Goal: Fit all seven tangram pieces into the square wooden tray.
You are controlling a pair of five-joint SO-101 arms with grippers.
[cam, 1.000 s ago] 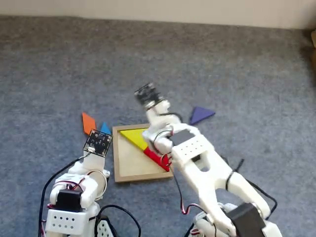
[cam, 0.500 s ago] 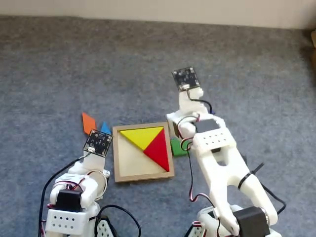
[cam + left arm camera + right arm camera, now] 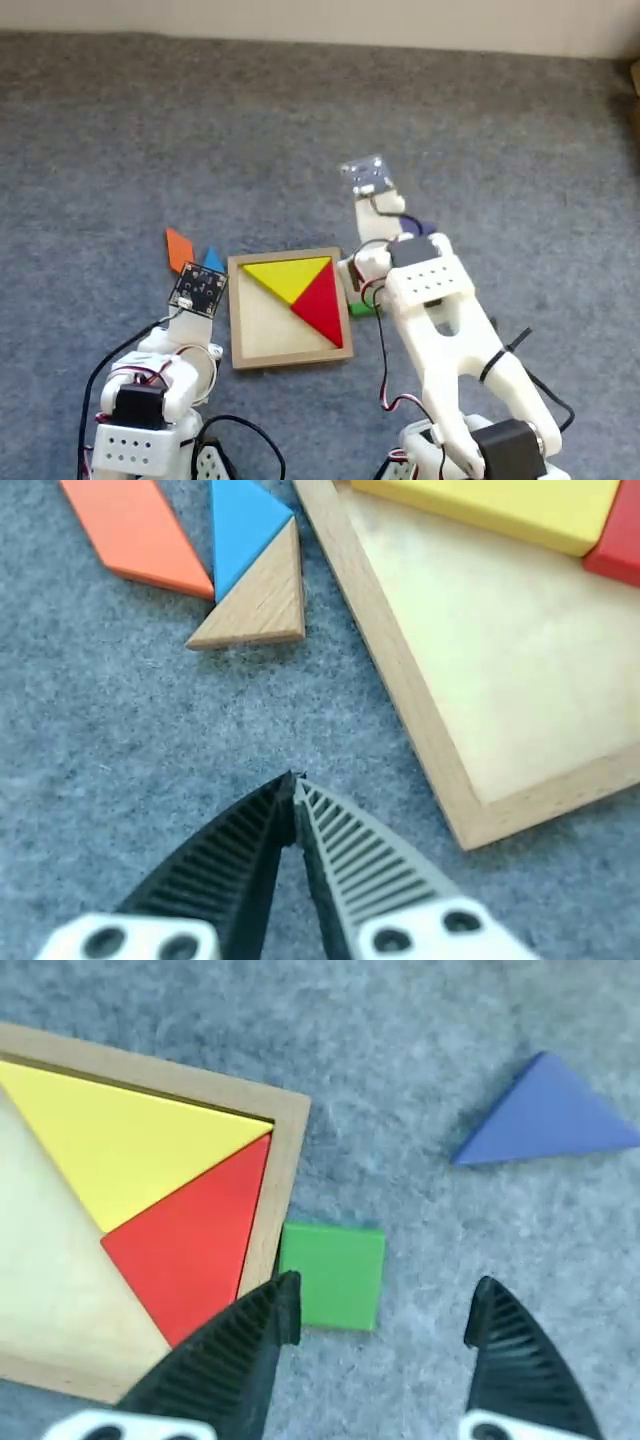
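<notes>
So, the tray [image 3: 238,330] lies flat on grey carpet [image 3: 120,130] betw. the two arms. Two pcs are in it: yellow triangle [image 3: 285,275] along the far rim and red triangle [image 3: 320,305] along the right rim, long edges meeting flush at the far-right corner. The rest of the tray floor is bare wood.

R gripper [image 3: 387,1295] hangs over the carpet just outside the tray's right rim – fingers spread wide, nothing betw. them. Green square [image 3: 332,1275] lies flat on the carpet just beside that rim. In the wrist view one fingertip overlaps the square's edge; can't tell if it touches. Dark blue triangle [image 3: 545,1115] lies farther out on the carpet, apart from the square.

L gripper [image 3: 295,785] is pinched closed, tips together and empty, over bare carpet near the tray's left rim. Three pcs are clustered outside that rim: orange parallelogram [image 3: 130,525], light blue triangle [image 3: 245,525] just beside it, and wood triangle [image 3: 262,600] edge to edge w/ the blue one. All three lie flat, apart from the tray and from the closed tips.
</notes>
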